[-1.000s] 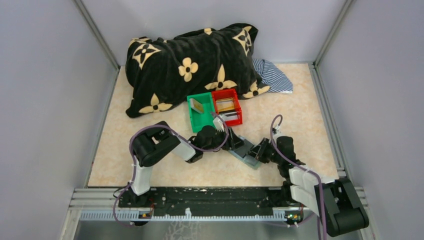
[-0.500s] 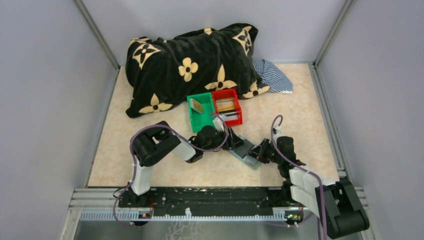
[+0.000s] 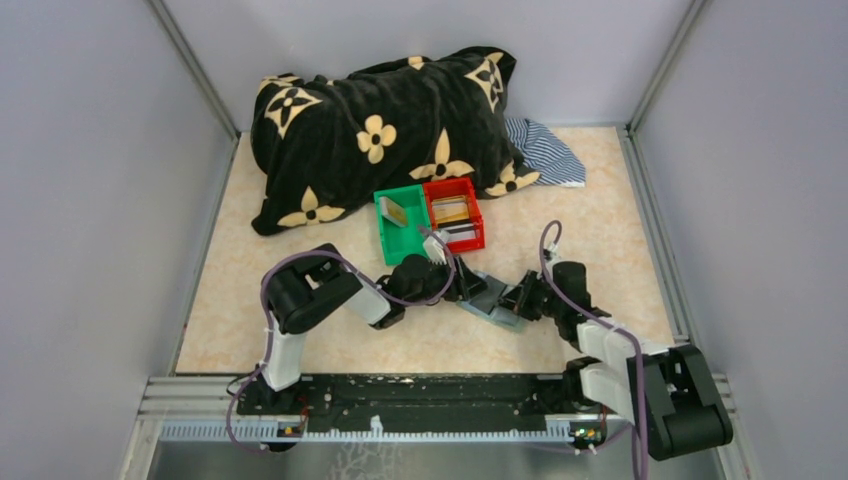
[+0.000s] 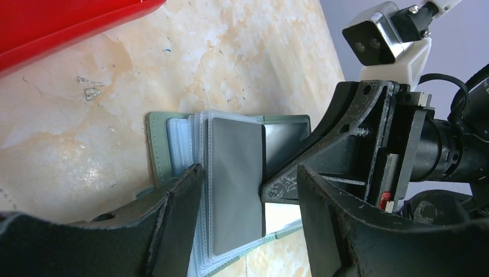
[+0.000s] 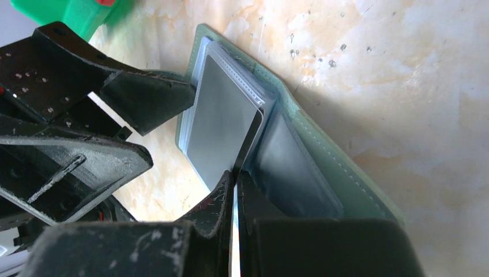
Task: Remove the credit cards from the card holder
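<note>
Grey credit card (image 5: 222, 124) is partly hidden behind closed right end effector (image 5: 235, 180).

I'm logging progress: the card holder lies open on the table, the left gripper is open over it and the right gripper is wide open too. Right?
Not quite: the right gripper is shut, its tips at the edge of the dark card, as the right wrist view shows. The card holder does lie open on the table, with the left gripper open over it.
</note>
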Action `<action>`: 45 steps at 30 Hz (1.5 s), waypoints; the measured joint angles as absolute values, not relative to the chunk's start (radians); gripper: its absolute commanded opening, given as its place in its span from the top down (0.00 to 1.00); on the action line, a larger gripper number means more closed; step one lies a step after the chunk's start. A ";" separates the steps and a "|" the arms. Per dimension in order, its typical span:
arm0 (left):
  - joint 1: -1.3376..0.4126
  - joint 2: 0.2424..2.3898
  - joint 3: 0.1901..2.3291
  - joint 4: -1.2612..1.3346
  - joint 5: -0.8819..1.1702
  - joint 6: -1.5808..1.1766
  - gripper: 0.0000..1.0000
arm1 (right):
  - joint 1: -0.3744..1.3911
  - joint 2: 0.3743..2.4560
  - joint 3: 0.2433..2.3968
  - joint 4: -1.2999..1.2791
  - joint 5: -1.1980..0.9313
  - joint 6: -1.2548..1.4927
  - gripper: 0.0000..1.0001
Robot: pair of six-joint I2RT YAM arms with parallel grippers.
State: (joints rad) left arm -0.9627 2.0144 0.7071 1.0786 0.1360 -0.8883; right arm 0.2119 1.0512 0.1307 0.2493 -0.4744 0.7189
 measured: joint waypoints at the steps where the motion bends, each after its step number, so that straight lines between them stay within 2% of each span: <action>1: -0.965 2.014 0.707 1.080 0.130 -0.889 0.32 | 0.205 1.060 0.137 0.244 -0.480 0.715 1.00; 45: -0.977 2.070 0.739 1.122 0.176 -1.003 0.34 | 0.128 0.752 0.166 -0.058 -0.419 0.628 0.99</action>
State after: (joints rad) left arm -0.9768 2.0701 0.7391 1.1217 0.1761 -1.0027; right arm 0.1276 0.7525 0.1658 -0.0582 -0.4194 0.6277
